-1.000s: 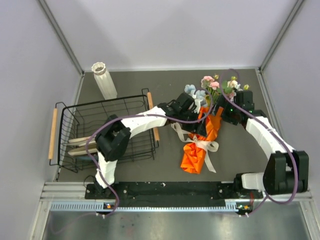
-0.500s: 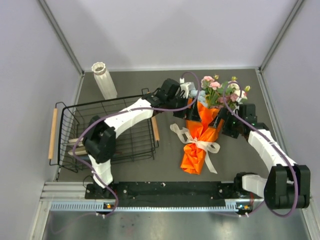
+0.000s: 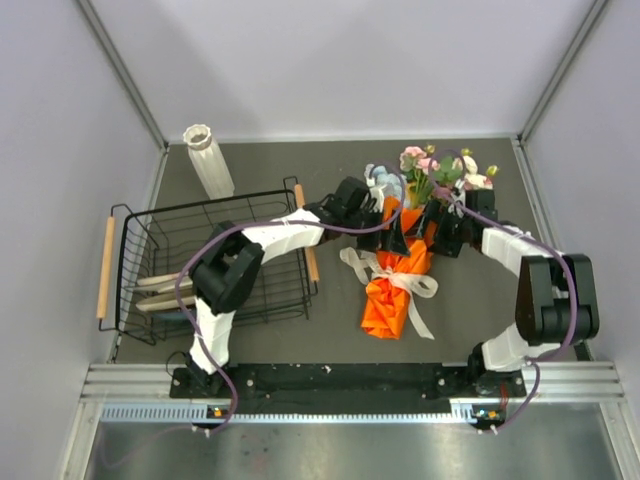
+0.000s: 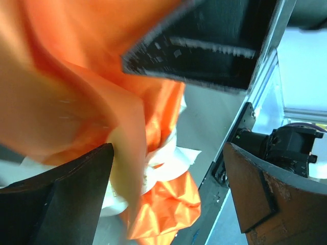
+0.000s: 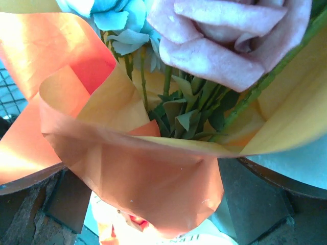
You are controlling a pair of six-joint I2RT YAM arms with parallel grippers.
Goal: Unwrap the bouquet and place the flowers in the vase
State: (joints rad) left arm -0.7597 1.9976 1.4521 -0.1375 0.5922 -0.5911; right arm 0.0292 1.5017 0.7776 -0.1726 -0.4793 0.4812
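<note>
White vase overhead only; wrists see bouquet

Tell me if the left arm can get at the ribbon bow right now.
Probably yes: the ribbon bow lies exposed on the orange wrap, close beside the open left end effector, with nothing between them.

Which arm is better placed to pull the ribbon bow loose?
Likely left: the left gripper, open, sits nearest the ribbon bow's loose tail; the right gripper straddles the wrap's rim, farther off.
</note>
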